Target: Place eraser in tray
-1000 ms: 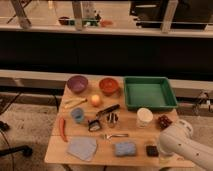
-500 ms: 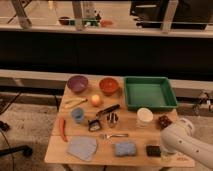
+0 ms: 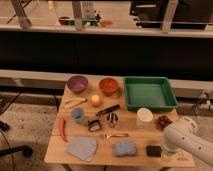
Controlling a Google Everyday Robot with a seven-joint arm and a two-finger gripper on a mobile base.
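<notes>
The eraser [image 3: 153, 150], a small flat black block, lies near the table's front right edge, just right of the blue sponge [image 3: 125, 148]. The green tray [image 3: 149, 93] stands empty at the back right of the table. My white arm comes in from the lower right, and the gripper [image 3: 163, 148] sits low at its end, right beside the eraser and mostly hidden by the arm's white shell. It holds nothing.
A purple bowl [image 3: 77, 82] and an orange bowl [image 3: 108, 85] stand at the back. An orange fruit [image 3: 95, 100], a blue cup [image 3: 77, 115], a white cup [image 3: 144, 117], a red chili [image 3: 62, 129], a grey cloth [image 3: 82, 147] and small utensils fill the middle and front.
The arm has barely shifted at the table's front right corner. The eraser and the other objects lie where they were.
</notes>
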